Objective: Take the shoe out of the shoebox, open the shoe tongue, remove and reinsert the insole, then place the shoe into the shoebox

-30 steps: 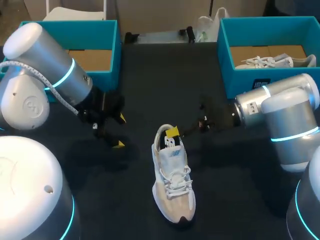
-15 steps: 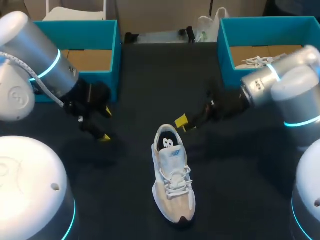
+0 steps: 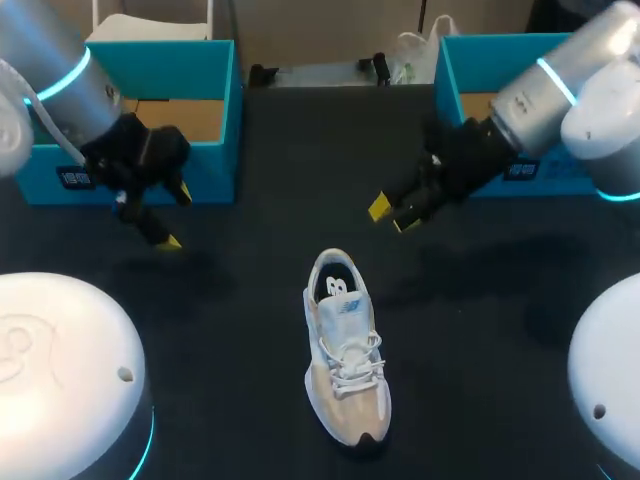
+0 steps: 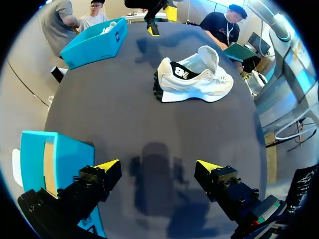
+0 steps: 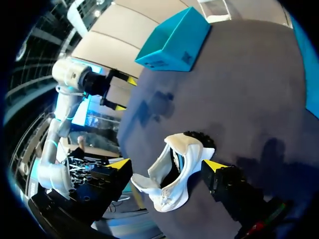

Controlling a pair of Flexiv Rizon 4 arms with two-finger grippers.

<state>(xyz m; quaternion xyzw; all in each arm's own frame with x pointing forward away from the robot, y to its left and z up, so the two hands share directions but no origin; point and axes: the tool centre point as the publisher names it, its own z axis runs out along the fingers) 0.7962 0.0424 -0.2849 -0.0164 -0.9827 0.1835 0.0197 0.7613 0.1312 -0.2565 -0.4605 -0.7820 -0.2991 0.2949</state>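
Teal card walls mark the left shoebox (image 3: pixel 205 160), and just in front of it my left gripper (image 3: pixel 177 217) hangs with its fingers spread wide, holding nothing. Mid-table stands the shoe (image 3: pixel 345 360), upright on its sole, toe toward the near edge, well apart from both boxes. Past it my right gripper (image 3: pixel 390 216) hovers, likewise spread and empty, in front of the right shoebox (image 3: pixel 450 95).

The insole looks seated, so I judge boxing the shoe is what remains. The soft collar could fold under a pinch and let the shoe tip or twist. The sole could also catch on a box wall if carried too low.

From above I see the mouth, laces and toe. My left wrist view gives the shoe's side, with its dark heel tread and raised tongue. My right wrist view shows the shoe below and ahead of my fingers. The head view hides the right box's inside behind my arm.
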